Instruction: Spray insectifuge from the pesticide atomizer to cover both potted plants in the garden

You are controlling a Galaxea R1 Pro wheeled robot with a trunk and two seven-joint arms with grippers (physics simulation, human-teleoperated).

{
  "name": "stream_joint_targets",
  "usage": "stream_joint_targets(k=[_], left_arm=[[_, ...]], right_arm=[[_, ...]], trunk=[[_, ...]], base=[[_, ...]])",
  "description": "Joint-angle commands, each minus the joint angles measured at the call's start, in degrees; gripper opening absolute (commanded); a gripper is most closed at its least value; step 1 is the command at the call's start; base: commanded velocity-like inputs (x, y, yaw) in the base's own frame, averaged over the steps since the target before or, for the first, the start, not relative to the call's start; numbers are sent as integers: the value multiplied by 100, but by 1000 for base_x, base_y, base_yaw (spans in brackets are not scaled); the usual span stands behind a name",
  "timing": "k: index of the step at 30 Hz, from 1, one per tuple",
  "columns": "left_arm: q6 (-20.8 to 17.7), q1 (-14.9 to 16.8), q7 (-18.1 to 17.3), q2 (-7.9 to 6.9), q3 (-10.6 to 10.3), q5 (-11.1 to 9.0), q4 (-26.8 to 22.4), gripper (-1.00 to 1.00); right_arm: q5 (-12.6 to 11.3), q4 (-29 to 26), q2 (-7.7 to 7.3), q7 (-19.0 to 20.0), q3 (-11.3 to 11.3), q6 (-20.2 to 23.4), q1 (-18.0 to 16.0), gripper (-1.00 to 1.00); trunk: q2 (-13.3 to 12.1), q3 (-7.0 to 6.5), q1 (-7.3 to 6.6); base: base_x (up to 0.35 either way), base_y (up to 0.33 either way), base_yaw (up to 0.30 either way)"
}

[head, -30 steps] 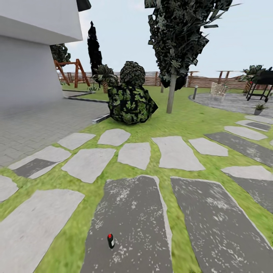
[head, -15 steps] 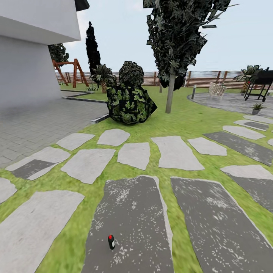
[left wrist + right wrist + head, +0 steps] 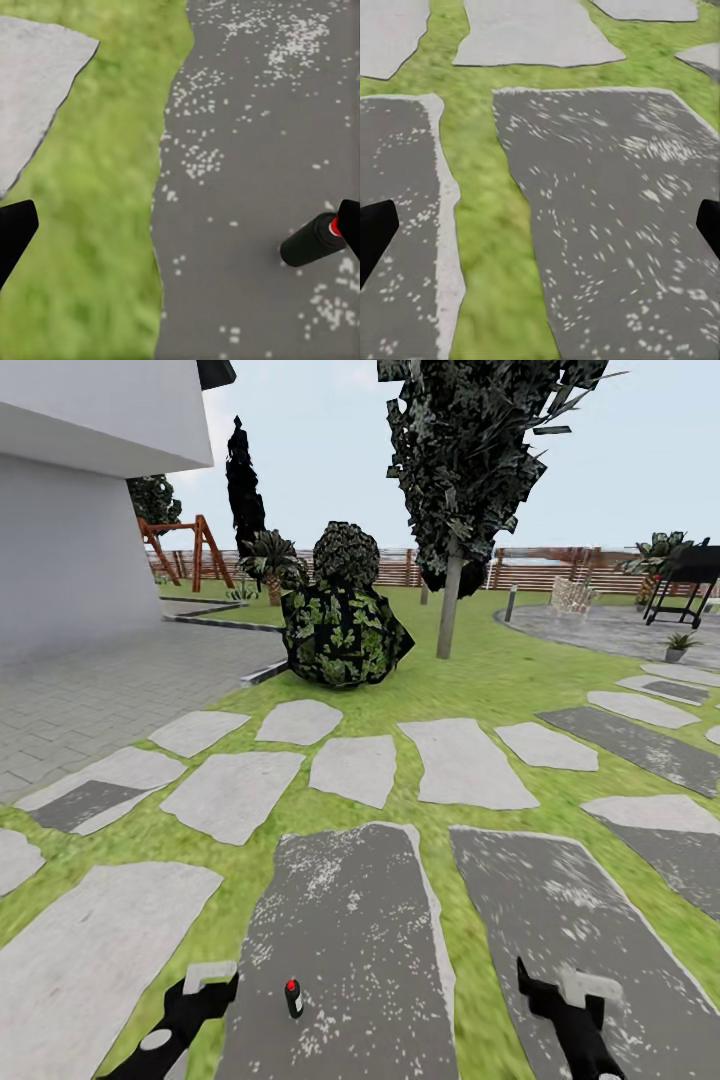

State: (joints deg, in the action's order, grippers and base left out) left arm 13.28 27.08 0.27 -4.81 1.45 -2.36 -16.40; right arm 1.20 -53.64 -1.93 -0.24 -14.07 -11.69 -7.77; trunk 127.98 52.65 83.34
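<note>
Both grippers have risen into the head view since the earlier frame. The pesticide atomizer (image 3: 292, 997) stands upright on the dark paving slab (image 3: 340, 920), just beside the open-fingered left gripper (image 3: 200, 1000). The right gripper (image 3: 560, 1000), fingers also spread, is well apart from it, so the left arm is nearer.

slab (image 3: 340, 920): dark speckled stone, rough | atomizer (image 3: 292, 997): matt dark body | fence (image 3: 540, 575): wood slats

Both arms matte black w/ pale grey blocks near left hand (image 3: 212, 982) & right hand (image 3: 560, 992).
</note>
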Motion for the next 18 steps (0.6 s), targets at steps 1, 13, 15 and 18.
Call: stream_joint_targets(k=[1,13,15,18], left_arm=[[37,-8,4,0,6,-24,5,100],[68,-46,-57,-14,-19,-28,4,100],[71,-47,-67,-25,-28,-30,-1,100],[76,-52,-70,-28,-30,-35,-24,100]], right_arm=[[12,9,2,1,-5,44,-27,100],[20,8,26,49,20,131,-67,100],[20,3,26,49,19,132,-67,100],[20,3,26,50,14,132,-67,100]], trunk=[[2,5,-1],[2,5,-1],[2,5,-1],[2,5,-1]], base=[[0,0,0],[150,-89,-26],[198,-109,-240],[66,-33,-265]])
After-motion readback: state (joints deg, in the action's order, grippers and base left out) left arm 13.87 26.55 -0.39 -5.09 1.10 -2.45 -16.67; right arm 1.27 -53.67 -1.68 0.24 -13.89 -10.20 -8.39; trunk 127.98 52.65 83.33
